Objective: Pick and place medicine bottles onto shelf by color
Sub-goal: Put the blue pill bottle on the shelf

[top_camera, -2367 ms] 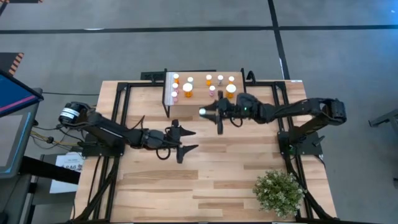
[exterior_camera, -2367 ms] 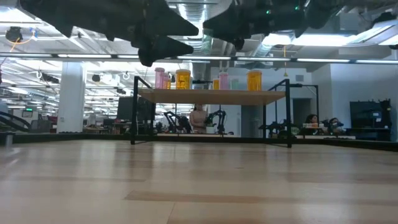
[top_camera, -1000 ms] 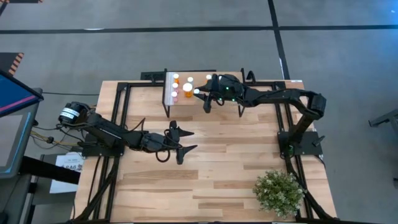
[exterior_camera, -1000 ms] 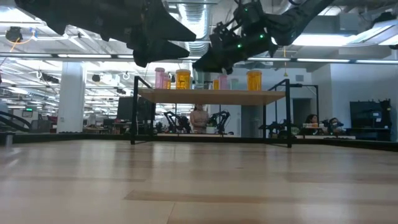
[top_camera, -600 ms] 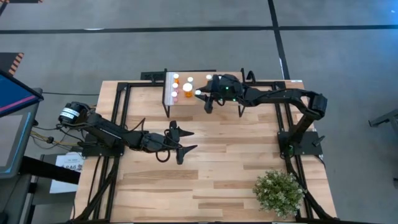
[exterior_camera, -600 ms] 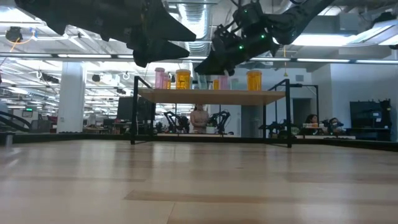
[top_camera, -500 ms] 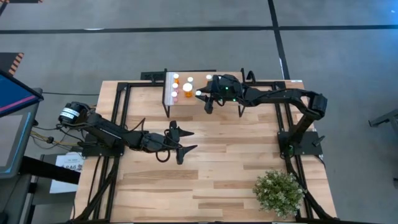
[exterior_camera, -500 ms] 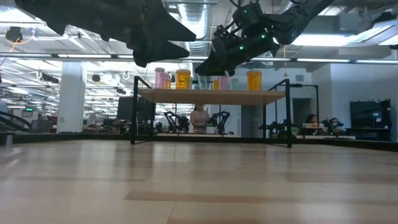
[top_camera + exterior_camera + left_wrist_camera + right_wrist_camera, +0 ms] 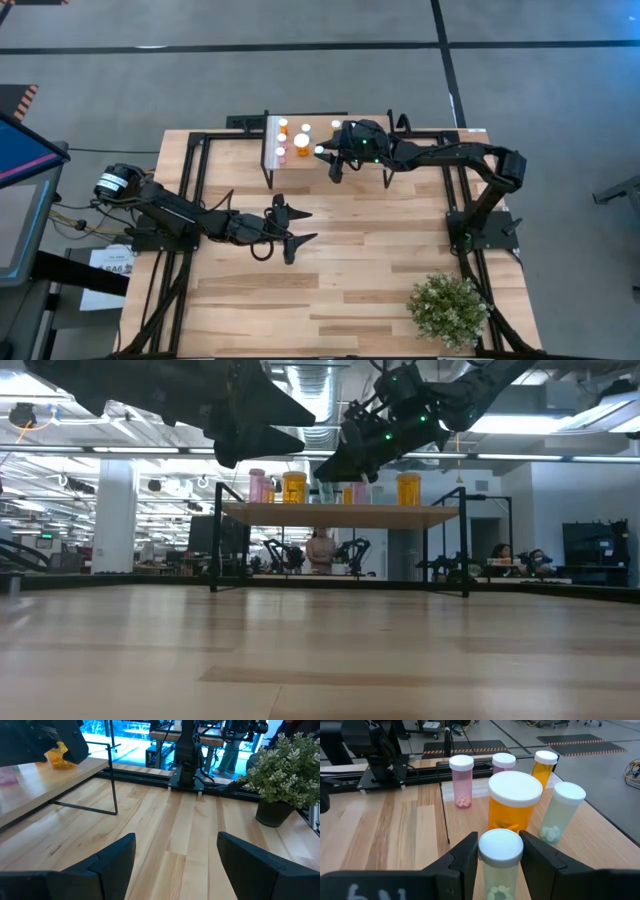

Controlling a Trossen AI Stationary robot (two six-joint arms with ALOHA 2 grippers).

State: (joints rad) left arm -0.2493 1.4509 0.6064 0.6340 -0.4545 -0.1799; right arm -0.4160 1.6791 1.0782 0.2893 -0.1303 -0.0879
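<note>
A light-wood table (image 9: 350, 270) carries the shelf (image 9: 288, 172) at twelve o'clock and a potted plant (image 9: 447, 308) at about five o'clock. On the shelf stand white-capped medicine bottles (image 9: 515, 802): two pink, several orange, one pale green behind the large orange one; others may be hidden under the arm.

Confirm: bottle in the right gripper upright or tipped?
Upright. The pale green bottle stands cap-up between the right gripper's fingers, parallel to the standing large orange bottle.
</note>
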